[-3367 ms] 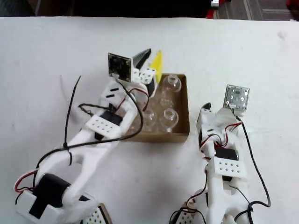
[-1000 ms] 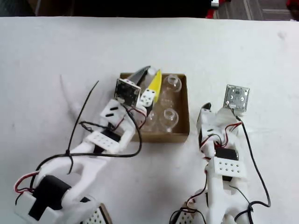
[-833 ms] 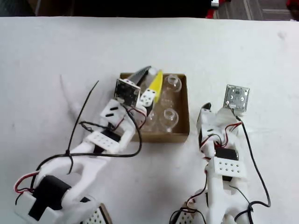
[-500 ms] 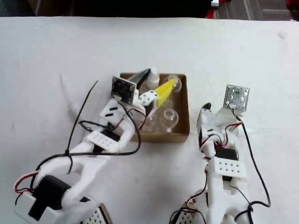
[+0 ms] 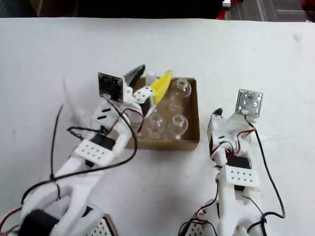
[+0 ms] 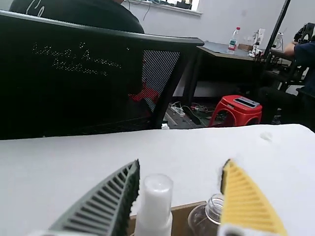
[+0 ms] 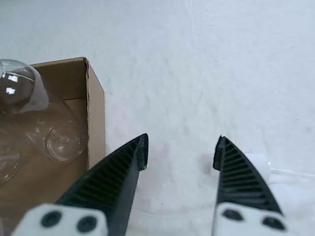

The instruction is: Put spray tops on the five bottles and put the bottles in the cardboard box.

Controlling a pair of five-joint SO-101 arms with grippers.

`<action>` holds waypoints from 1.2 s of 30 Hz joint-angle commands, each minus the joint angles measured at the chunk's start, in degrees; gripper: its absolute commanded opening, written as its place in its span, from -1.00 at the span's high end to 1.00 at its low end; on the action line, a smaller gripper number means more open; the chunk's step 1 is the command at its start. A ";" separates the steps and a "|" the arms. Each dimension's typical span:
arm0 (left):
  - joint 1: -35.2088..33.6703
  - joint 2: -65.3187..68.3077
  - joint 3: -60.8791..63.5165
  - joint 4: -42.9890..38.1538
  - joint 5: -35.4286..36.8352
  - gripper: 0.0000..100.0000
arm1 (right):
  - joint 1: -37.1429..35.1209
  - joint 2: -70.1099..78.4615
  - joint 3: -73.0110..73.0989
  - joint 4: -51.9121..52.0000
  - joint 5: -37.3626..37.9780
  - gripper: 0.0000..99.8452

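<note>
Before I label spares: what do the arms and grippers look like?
The left arm and right arm are white plastic with black motors, black and red cables. The left gripper has one grey ribbed finger, one yellow; the right gripper has two black ribbed fingers.

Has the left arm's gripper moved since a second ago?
Yes. In the high view, the left gripper has shifted left, toward the brown cardboard box's left wall.

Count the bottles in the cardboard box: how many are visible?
4. One bottle is in the box's far right corner, two by its near wall, one with a white spray top inside the open left hand at the far side. The left arm may hide another.
</note>
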 commanded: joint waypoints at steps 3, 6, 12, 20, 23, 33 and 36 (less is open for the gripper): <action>-0.84 -12.09 -1.32 8.79 1.05 0.50 | 0.48 0.04 -0.62 -1.19 0.70 0.60; -2.24 -18.77 -3.87 19.52 1.14 0.51 | 0.48 0.04 -0.62 -1.19 0.70 0.60; -17.63 -25.54 -27.60 65.23 4.22 0.51 | 0.48 -0.13 -0.62 -0.92 0.70 0.60; -41.01 -25.54 -36.40 90.37 -16.18 0.51 | 0.48 -0.40 -0.44 -0.84 0.70 0.60; -45.05 -25.54 -32.88 90.46 -30.42 0.51 | 0.48 -0.40 -0.44 -0.84 0.70 0.60; -35.21 -25.45 -15.12 80.62 -78.15 0.51 | 0.48 -0.40 -0.35 -0.75 0.70 0.60; -34.33 -25.36 -7.74 68.04 -80.00 0.51 | 0.48 -0.22 -0.35 -0.75 0.97 0.60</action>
